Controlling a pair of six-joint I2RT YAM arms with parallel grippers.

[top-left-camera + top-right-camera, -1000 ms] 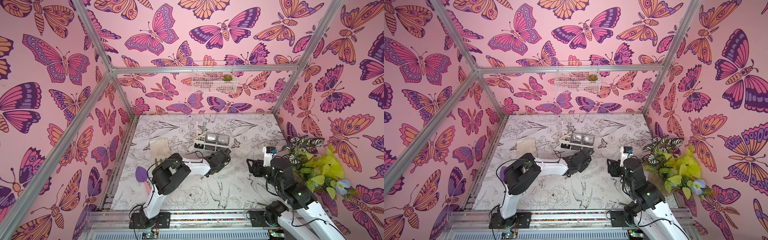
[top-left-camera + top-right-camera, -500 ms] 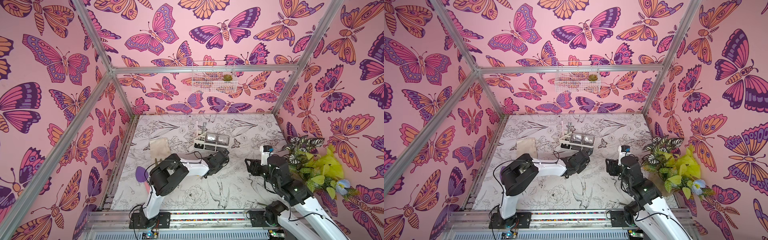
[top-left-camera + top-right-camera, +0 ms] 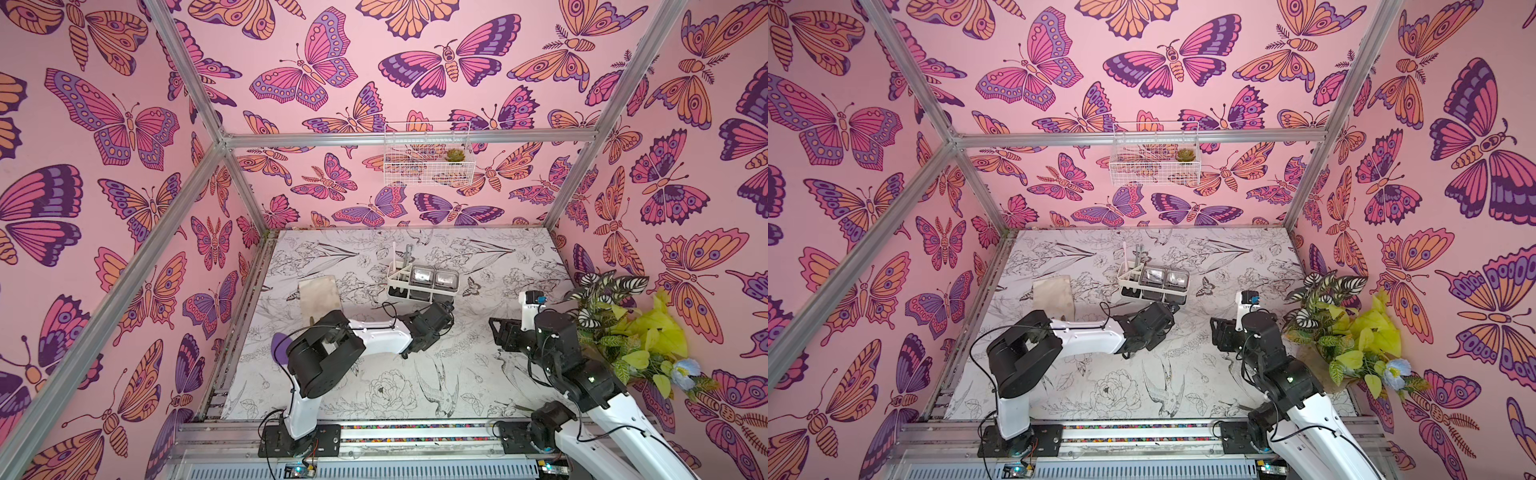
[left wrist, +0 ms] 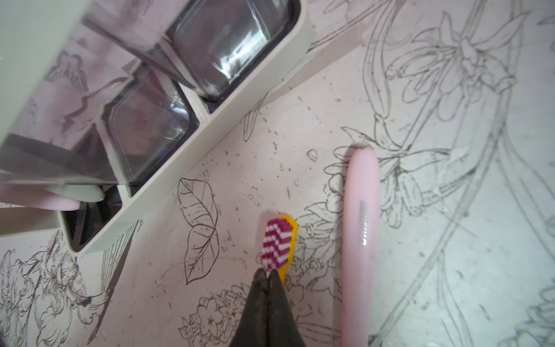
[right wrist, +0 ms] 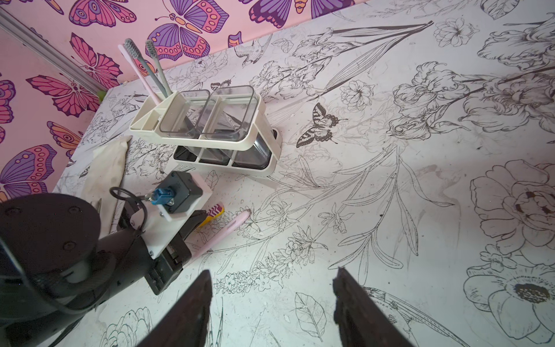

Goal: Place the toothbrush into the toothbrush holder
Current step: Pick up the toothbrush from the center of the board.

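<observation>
The left hand (image 4: 267,275) is shut, its two dark fingertips pressed together with no gap between them. They meet right at the near end of the head of the toothbrush (image 4: 278,240), a yellow head with purple and white striped bristles. The yellow neck slips out of sight under one finger, so I cannot tell whether it is truly pinched or only covered. In the right wrist view that head pokes out from under the hand, low over the tabletop (image 5: 390,210). A pink handle (image 4: 360,225) lies flat just beside it, nearly parallel.

Beyond both, and apart from them, stands the toothbrush holder (image 4: 168,174) with its two clear grey cups (image 5: 183,114) side by side. The toothbrush is outside it, in front of its long side.

In both top views the left arm (image 3: 378,334) rises from the front rail and folds at the elbow. Its white forearm stretches toward the middle, wrist tipped down in front of the holder.

The right hand (image 5: 270,306) hangs over bare tabletop with its fingers well apart and nothing between them. Its arm (image 3: 557,340) is folded back near the plant (image 3: 602,291).
</observation>
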